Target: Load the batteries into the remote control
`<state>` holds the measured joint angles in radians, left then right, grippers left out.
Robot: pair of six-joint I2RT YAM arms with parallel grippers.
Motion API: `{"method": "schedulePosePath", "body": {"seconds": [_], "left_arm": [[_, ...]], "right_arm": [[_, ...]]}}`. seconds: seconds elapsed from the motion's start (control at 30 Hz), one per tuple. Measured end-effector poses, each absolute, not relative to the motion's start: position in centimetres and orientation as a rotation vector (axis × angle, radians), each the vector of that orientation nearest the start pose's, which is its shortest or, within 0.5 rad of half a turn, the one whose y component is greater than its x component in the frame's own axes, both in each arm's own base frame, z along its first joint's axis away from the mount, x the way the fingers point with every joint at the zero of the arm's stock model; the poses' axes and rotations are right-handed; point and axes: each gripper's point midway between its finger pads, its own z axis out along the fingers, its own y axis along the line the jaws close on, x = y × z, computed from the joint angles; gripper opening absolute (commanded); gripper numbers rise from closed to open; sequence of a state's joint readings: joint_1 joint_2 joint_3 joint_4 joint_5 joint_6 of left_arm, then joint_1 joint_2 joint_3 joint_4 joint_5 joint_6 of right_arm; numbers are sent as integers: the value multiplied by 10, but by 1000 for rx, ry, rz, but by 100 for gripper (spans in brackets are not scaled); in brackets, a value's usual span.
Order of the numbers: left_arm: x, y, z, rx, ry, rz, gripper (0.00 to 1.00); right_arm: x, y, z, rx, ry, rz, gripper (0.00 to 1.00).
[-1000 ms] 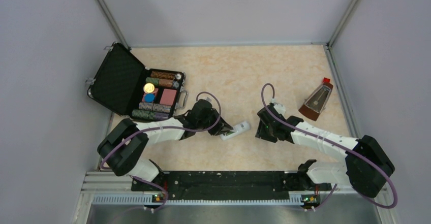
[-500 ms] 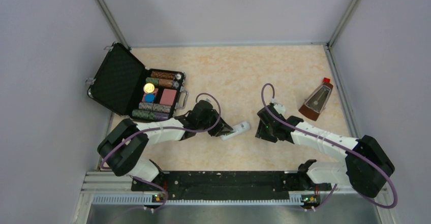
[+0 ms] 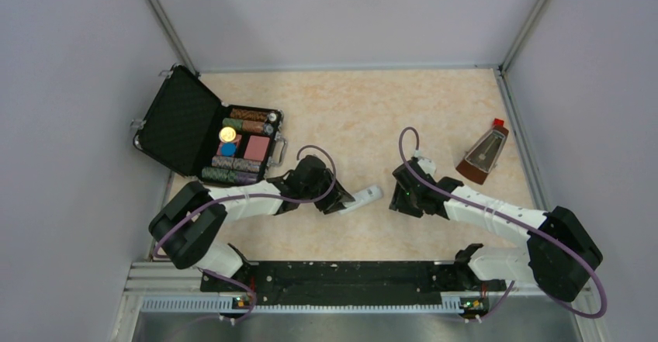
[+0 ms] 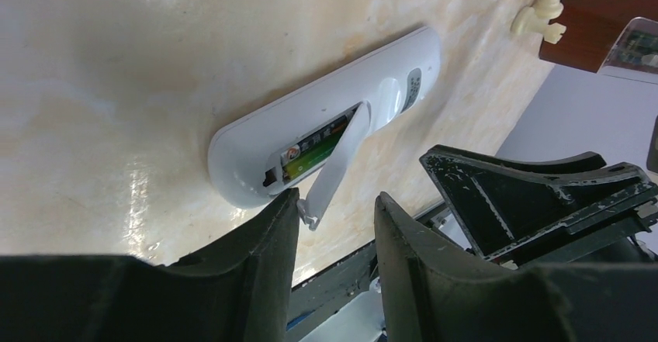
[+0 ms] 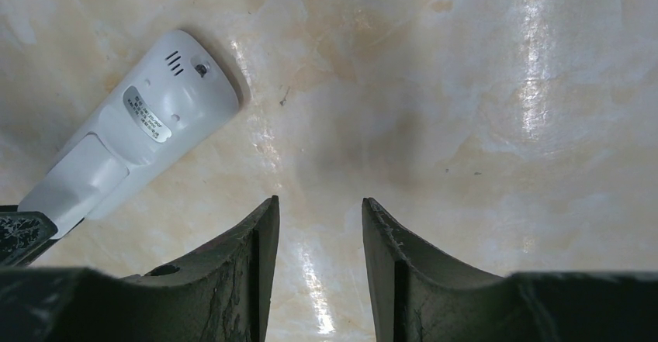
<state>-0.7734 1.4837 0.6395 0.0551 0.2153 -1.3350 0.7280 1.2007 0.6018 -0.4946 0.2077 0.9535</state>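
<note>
The left tool stood part open over the worktop, its two black fingers set apart with nothing clamped between them. The lower tip of a loose white compartment cover reached into the gap, close by the finger on the left of that view; contact could not be confirmed. The cover was tilted, its upper end resting at the edge of the open battery bay. The remote control lay flat on the worktop just ahead of the left tool, back face up, with a grey label near its far end. Inside the bay one green battery was seated lengthwise, a red and white marking at its nearer end. Whether a second battery lay beside it could not be determined, as the cover hid part of the bay. The right tool hovered low over bare worktop near the far end of the remote control, fingers apart and gripping nothing. In the overhead view the remote control lay between the two tools, near the middle of the worktop towards the near edge. An open black poker chip case stood at the left side, well apart from the remote control. A brown metronome stood at the right side.
</note>
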Motion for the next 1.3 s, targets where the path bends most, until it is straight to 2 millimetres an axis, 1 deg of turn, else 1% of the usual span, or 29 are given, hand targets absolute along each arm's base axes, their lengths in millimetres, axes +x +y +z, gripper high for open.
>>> {"method": "schedulePosePath", "body": {"seconds": [0.17,0.47,0.6,0.7,0.83,0.93,1.03,1.17,1.3], "left_arm": [[203,-305,53,-653,2668,-1078,51],[201,-298,56,-671,2674,-1033,52],[200,-293,60,-677,2668,-1016,52],[200,-291,65,-680,2654,-1010,48],[201,-285,74,-683,2624,-1000,45],[203,-281,80,-679,2596,-993,42],[204,-279,81,-668,2587,-979,40],[200,-274,72,-650,2622,-926,39],[197,-270,59,-637,2661,-874,39]], "right_arm": [[192,167,34,366,2633,295,45],[191,167,34,363,2636,298,49],[191,168,38,351,2629,316,49],[191,172,44,315,2625,348,44],[199,190,60,235,2596,442,38],[208,208,76,165,2557,509,38],[214,236,87,65,2531,557,38],[214,267,82,-51,2552,559,37],[215,284,70,-112,2581,538,32]]}}
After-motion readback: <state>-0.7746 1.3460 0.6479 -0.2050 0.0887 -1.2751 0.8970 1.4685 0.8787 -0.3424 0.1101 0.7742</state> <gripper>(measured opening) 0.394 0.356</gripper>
